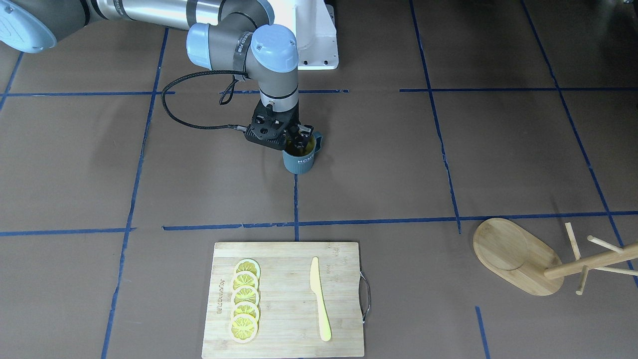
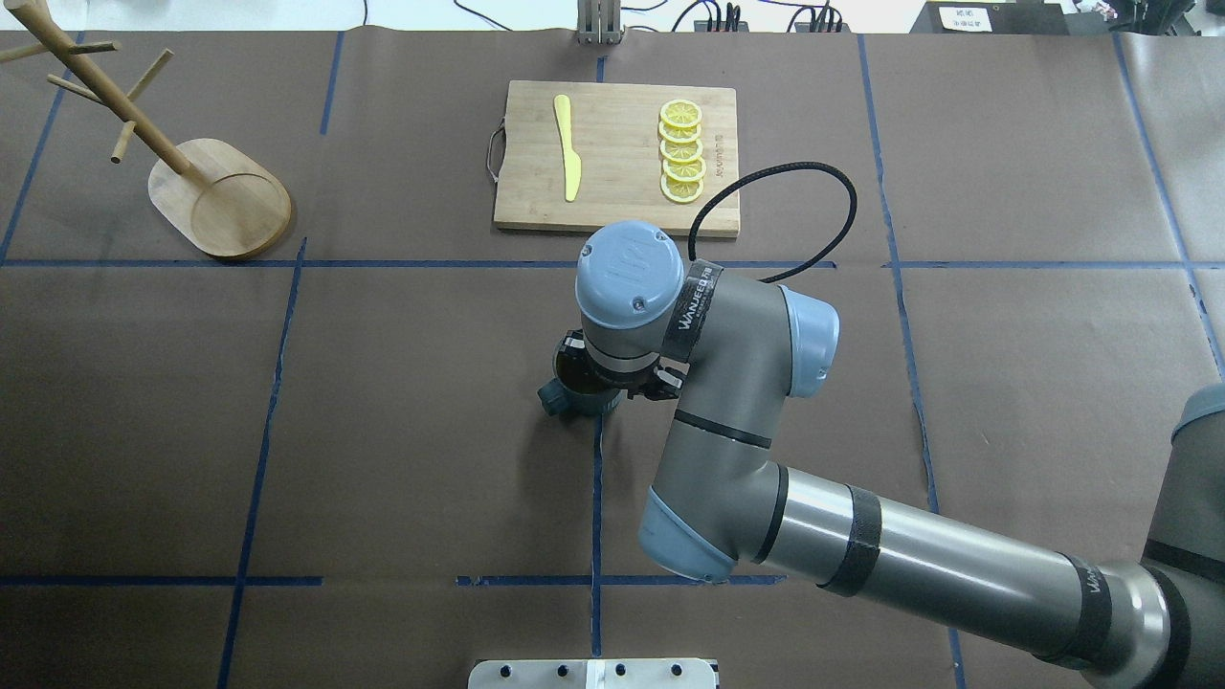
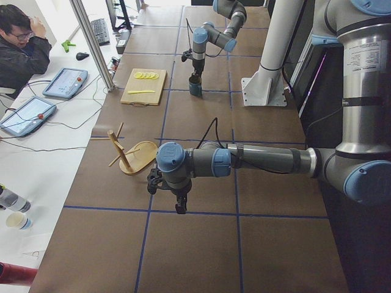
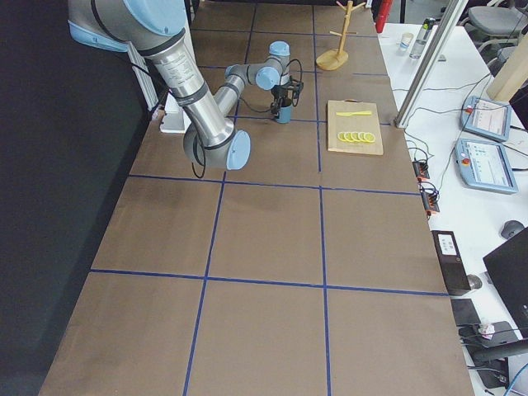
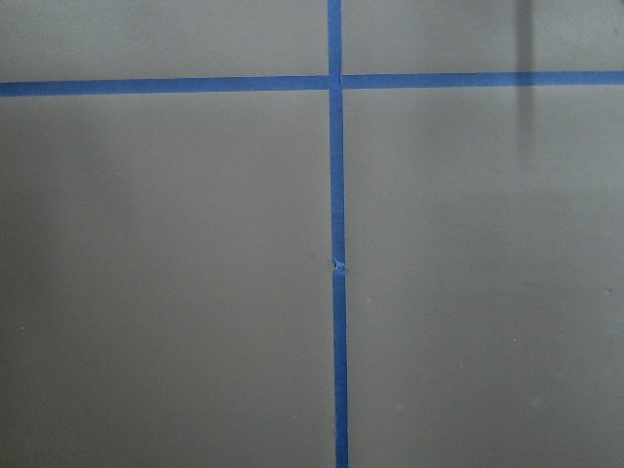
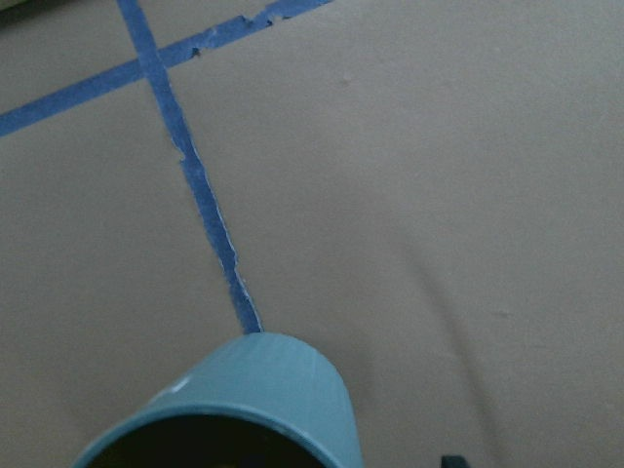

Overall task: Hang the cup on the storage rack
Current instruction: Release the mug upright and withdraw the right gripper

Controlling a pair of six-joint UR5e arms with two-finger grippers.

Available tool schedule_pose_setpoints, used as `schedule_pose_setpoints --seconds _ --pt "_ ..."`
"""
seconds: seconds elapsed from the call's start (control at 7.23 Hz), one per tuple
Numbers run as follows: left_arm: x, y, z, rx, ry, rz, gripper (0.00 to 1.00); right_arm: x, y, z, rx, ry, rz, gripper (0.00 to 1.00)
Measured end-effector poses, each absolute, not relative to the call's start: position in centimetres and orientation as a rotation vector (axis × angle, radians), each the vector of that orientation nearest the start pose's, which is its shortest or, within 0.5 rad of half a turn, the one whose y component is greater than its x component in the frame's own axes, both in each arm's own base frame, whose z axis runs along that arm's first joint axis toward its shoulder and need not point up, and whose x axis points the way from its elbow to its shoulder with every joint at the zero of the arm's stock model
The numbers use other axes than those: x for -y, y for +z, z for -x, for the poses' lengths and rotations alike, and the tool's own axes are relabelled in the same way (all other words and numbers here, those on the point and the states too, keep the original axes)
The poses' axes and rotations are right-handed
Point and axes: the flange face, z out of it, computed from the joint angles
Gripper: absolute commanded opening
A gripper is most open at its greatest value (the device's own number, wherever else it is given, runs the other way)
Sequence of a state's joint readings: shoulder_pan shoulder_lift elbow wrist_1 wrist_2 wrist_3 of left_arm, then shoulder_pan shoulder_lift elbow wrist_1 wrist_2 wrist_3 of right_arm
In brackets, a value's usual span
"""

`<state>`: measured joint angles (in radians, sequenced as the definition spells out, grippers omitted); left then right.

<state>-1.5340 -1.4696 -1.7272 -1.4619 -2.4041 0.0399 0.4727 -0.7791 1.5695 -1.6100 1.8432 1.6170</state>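
At the far left corner of the desk stands the light bamboo mug tree [image 2: 218, 201], its flat oval base on the brown paper, its round post upright and its thin dowel pegs [image 2: 148, 75] angled up and out. My left gripper [image 3: 179, 204] hangs fingers-down over bare paper toward the left end of the desk, nearer that rack than my right one, but it shows only from the side and I cannot tell whether its fingers are spread or together. The dark teal-blue ribbed mug [image 1: 300, 160] sits upright near the middle of the desk, well apart from the tree, which lies to its left and toward the far edge. Its loop handle [image 1: 317, 141] points to my left, so toward the tree's side. My right gripper [image 1: 300, 134] is straight down on the mug's mouth, with fingertips at the rim on the side opposite the handle; whether they are pinching the wall I cannot tell. Only paper and blue tape lines show along the diagonal from mug to tree. To the right of that path, at the middle of the far edge, lies the rectangular bamboo cutting board [image 2: 612, 124] with a yellow knife [image 2: 567, 144] and lemon slices [image 2: 681, 153].
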Motion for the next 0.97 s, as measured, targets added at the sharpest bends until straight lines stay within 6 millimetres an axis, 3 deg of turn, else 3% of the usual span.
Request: schedule_pose_setpoints --seconds 0.28,0.41,0.55,0.83,0.97 --pt "44.7 63.5 4.3 -0.842 0.049 0.049 1.0 44.1 16.0 53.7 0.817 0.379 0.08 1.0" --pt "44.7 63.5 4.3 -0.843 0.049 0.049 1.0 45.6 15.4 49.8 0.821 0.348 0.074 1.0" --pt "44.6 63.3 4.3 -0.843 0.05 0.047 1.0 47.3 16.2 45.5 0.829 0.306 0.066 1.0" --pt "44.5 62.8 4.3 -0.844 0.054 0.035 1.0 51.7 21.3 34.7 0.844 0.192 0.041 1.0" --pt "44.7 62.0 4.2 -0.844 0.059 0.019 1.0 53.7 25.1 29.1 0.84 0.121 0.015 1.0"
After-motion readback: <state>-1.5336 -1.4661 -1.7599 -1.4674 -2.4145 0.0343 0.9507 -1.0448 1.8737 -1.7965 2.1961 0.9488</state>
